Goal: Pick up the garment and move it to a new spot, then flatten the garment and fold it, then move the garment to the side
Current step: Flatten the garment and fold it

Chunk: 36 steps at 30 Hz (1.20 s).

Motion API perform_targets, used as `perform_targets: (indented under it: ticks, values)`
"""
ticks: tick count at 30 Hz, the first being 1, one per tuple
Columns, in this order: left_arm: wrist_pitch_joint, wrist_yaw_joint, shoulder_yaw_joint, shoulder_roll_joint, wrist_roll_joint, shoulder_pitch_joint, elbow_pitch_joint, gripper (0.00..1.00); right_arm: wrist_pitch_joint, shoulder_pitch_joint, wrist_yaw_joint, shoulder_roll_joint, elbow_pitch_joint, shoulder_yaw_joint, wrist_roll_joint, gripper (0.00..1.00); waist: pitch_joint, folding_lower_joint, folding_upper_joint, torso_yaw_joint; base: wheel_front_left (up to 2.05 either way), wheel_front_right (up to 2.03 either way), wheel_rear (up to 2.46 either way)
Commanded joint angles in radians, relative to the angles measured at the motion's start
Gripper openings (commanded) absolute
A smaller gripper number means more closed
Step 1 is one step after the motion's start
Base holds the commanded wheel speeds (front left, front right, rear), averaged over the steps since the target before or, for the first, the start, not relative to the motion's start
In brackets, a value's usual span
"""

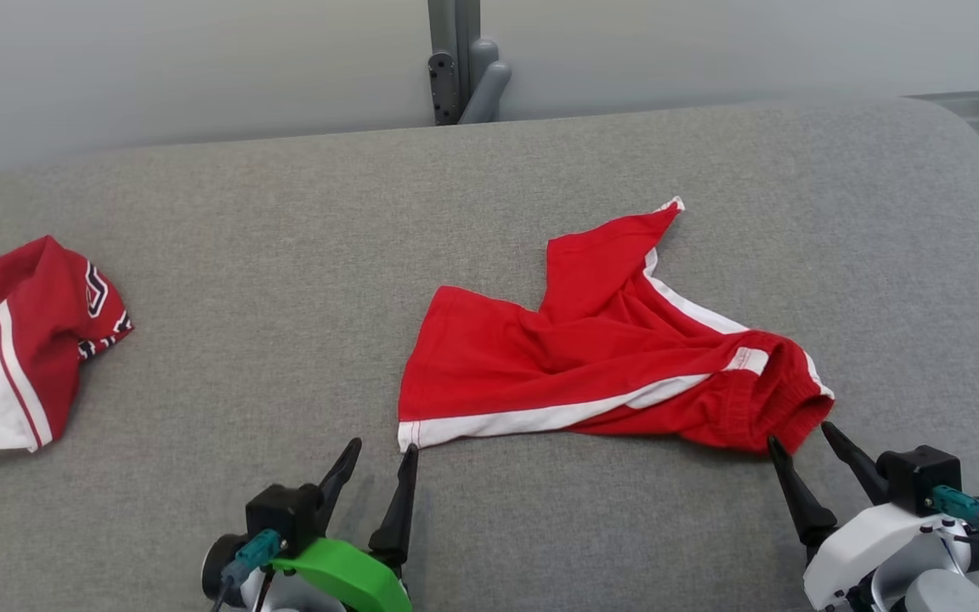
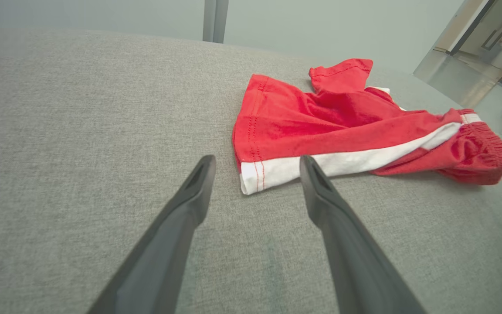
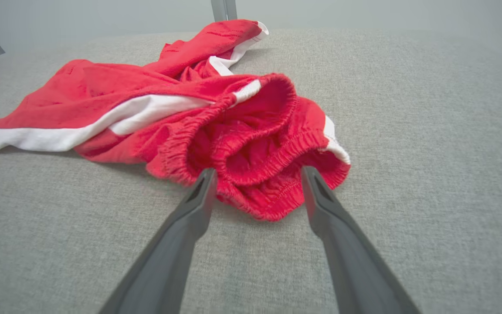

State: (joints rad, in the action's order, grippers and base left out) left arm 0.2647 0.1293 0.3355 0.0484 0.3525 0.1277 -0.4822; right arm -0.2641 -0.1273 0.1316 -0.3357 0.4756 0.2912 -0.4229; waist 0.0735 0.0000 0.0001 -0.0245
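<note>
Red garment (image 1: 591, 357) well inside grey cushion (image 1: 285, 212)

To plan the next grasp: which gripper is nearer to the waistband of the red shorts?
Right. The right gripper is open at the waistband; the left gripper is by the leg hem.

Grey cushion (image 1: 285, 255), crumpled jersey (image 1: 14, 340), metal post (image 1: 454, 59)
</note>
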Motion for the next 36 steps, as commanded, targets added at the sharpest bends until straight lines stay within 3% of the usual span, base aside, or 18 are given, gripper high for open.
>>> perform_targets:
  ticks: [1,13,24,26,27,29,36]
  values:
    - [-0.001,0.002,0.010,0.004,0.020,0.029,-0.021,1.00,-0.001,0.012,-0.002,0.004,-0.012,-0.012,0.008,1.00,0.017,0.0000,-0.0001,-0.021,0.00,0.00,0.00]
    - [-0.001,0.002,0.020,0.016,0.106,0.122,-0.135,1.00,-0.001,-0.009,-0.002,0.021,-0.053,-0.048,0.035,1.00,0.084,0.0000,-0.0001,-0.097,0.00,0.00,0.00]
    - [-0.001,0.002,-0.003,0.021,0.105,0.178,-0.191,0.97,-0.001,-0.016,-0.002,0.037,-0.123,-0.110,0.072,1.00,0.129,0.0000,-0.0001,-0.130,0.00,0.00,0.00]
    - [-0.001,0.002,-0.001,0.021,0.100,0.175,-0.178,0.47,-0.001,-0.015,-0.002,0.041,-0.129,-0.118,0.075,1.00,0.131,0.0000,-0.0001,-0.130,0.00,0.00,0.00]
    - [-0.001,0.002,0.001,0.022,0.098,0.172,-0.173,0.28,-0.001,-0.015,-0.002,0.044,-0.133,-0.122,0.076,1.00,0.132,0.0000,-0.0001,-0.130,0.00,0.00,0.00]
    - [-0.001,0.002,0.010,0.027,0.088,0.168,-0.152,0.00,-0.001,-0.014,-0.002,0.051,-0.136,-0.128,0.079,1.00,0.133,0.0000,-0.0001,-0.128,0.00,0.00,0.00]
    - [-0.001,0.002,-0.040,0.047,0.065,0.185,-0.045,0.00,-0.001,-0.025,-0.002,0.069,-0.180,-0.141,0.069,1.00,0.143,0.0000,-0.0001,-0.119,0.00,0.00,0.00]
